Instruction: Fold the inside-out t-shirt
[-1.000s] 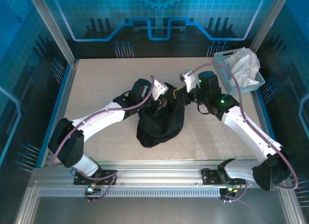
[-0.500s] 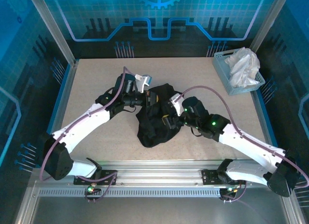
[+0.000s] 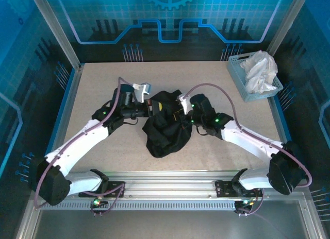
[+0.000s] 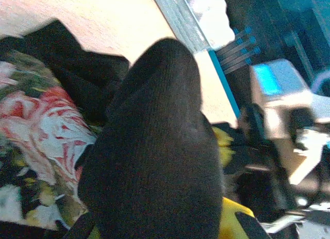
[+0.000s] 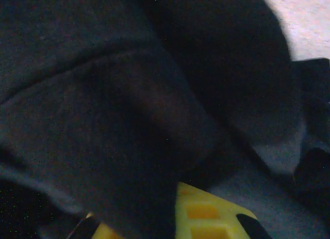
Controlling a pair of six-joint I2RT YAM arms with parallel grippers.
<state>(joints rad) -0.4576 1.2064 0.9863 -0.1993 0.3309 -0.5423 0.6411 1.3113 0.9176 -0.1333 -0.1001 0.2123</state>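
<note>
The table (image 3: 103,84) is carrying the inside-out t-shirt (image 3: 166,137), which is lying bunched in a dark heap at its middle, slightly toward the near edge. A basket (image 3: 256,95) holding a white cloth (image 3: 260,69) is sitting at the far right corner. The left hand (image 3: 150,106) and the right hand (image 3: 179,111) are each pinching the heap's far part, jaws closed tight on black fabric.

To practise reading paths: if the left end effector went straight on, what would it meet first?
The black t-shirt, bunched at the left end effector; behind it, probably the right end effector, though depth is unclear.
</note>
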